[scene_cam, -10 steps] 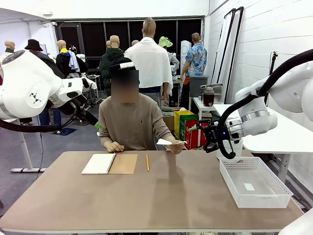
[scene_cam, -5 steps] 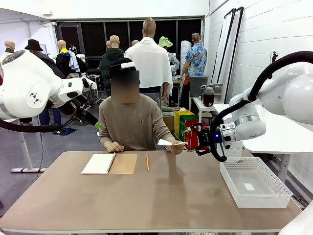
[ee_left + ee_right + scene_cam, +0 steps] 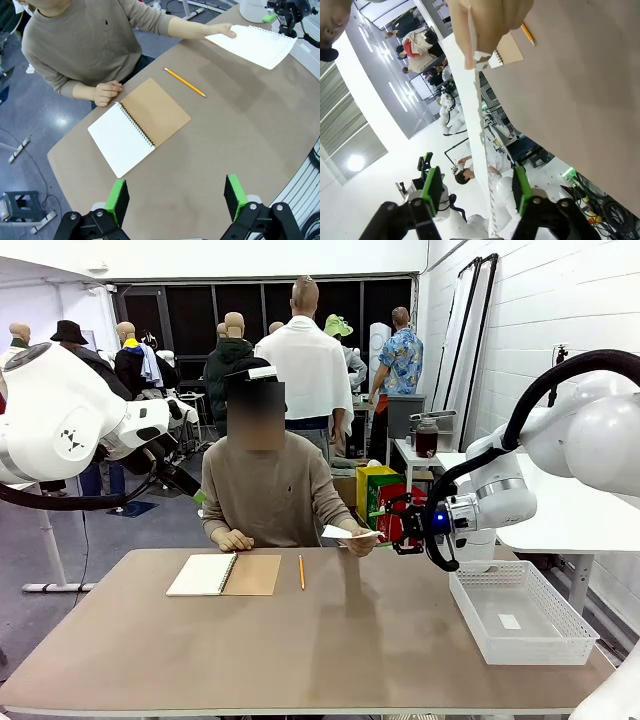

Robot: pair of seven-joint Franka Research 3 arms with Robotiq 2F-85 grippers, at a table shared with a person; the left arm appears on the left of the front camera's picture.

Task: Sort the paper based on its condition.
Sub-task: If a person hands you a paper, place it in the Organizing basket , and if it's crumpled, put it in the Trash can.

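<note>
The person across the table holds out a white sheet of paper [image 3: 348,533] above the table's far right side. In the right wrist view this paper [image 3: 479,125] runs edge-on between my right gripper's [image 3: 476,176] two green pads, with a gap on each side, so the gripper is open around the sheet's free edge. From the front, the right gripper [image 3: 393,526] sits just right of the sheet. The paper [image 3: 252,44] and the person's hand [image 3: 226,34] also show in the left wrist view. My left gripper [image 3: 176,197] hangs open, high above the table, holding nothing.
An open spiral notebook [image 3: 222,574] with a brown cover lies in front of the person, a yellow pencil [image 3: 301,571] beside it. A white plastic basket [image 3: 520,615] with a small slip inside stands at the table's right edge. The person's other fist rests near the notebook.
My right gripper has moved left, up to the free edge of the sheet the person holds out. The left arm, notebook and pencil have not moved.
</note>
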